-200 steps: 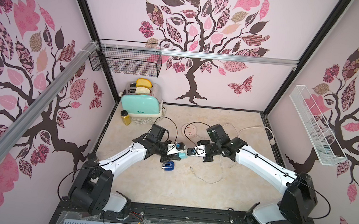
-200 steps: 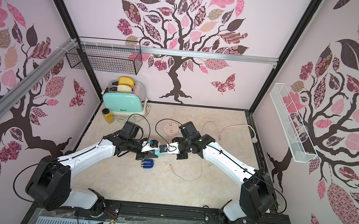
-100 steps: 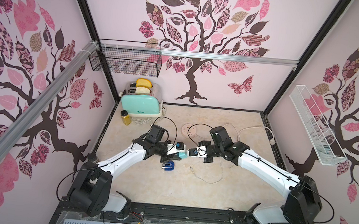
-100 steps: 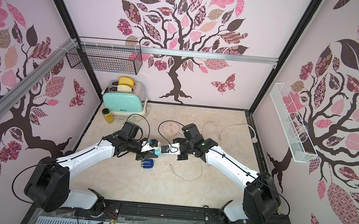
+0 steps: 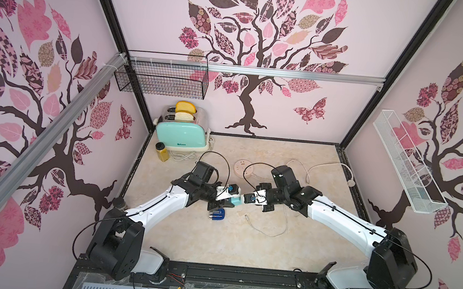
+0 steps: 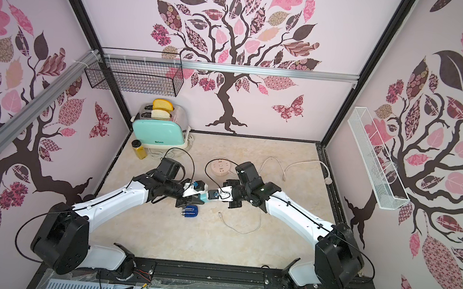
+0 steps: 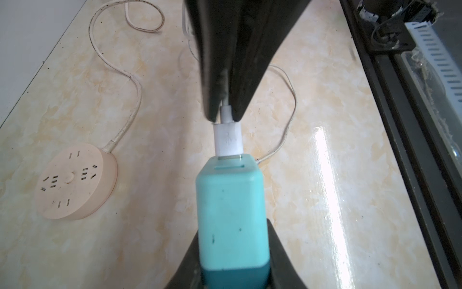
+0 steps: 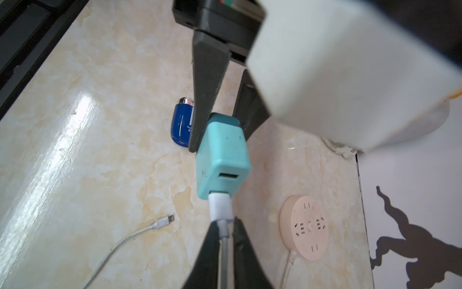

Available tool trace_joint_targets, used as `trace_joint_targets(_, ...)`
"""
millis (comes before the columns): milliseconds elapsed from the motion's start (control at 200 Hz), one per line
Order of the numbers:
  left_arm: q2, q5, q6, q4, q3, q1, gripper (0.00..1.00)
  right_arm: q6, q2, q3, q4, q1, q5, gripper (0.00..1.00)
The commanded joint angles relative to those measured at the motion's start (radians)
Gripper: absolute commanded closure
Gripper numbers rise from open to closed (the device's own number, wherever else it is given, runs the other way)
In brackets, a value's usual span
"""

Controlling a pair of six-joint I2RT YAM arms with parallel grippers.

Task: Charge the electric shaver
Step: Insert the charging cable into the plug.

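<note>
Jaws of the left gripper (image 7: 232,225) are clamped on the sides of the teal adapter (image 8: 221,155), held clear of the desk (image 5: 243,240). Jaws of the right gripper (image 8: 225,221) stand slightly apart. The white cable (image 8: 125,240) runs between its 2 fingers just behind the USB connector (image 8: 219,206), and a narrow gap shows beside the cable. The connector is seated in 1 of the adapter's 2 ports.

Compared with the earlier top views:
- Both arms meet at the same spot near the desk centre.
- The right arm's shoulder housing sits slightly further toward the right edge.
- The electric shaver (image 5: 218,214) lies at the same place. It rests on its side on the desk, just in front of and below the left gripper.
- Any jaw change is too small to read at that size.

Limits of view:
- In the right wrist view a left finger covers 1 side of the shaver, and part of its printed label is cut off.
- The cable's free plug (image 8: 163,221) lies on the desk, well apart from the shaver.
- The round power strip (image 7: 75,181) sits toward the back edge.
- The adapter's prongs are hidden between the left fingers.
</note>
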Motion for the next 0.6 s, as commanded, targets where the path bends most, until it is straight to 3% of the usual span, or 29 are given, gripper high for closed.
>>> trace_joint_targets(0, -0.012, 0.057, 0.041, 0.064, 0.016, -0.018, 1.00, 0.128, -0.057, -0.019, 0.042, -0.010, -0.006, 0.58)
trace_joint_targets(165, -0.001, 0.048, -0.009, 0.126, 0.006, 0.063, 1.00, 0.554, -0.170, -0.023, 0.056, -0.068, 0.014, 0.27)
trace_joint_targets(280, 0.015, 0.014, -0.096, 0.188, 0.016, 0.086, 1.00, 0.794, -0.224, -0.025, 0.028, -0.069, -0.024, 0.25)
trace_joint_targets(400, 0.048, -0.024, -0.174, 0.217, 0.044, 0.087, 1.00, 1.117, -0.285, -0.101, 0.181, -0.068, -0.026, 0.22)
trace_joint_targets(595, 0.078, -0.066, -0.299, 0.230, 0.110, 0.075, 1.00, 1.507, -0.214, -0.090, 0.320, -0.067, -0.019, 0.23)
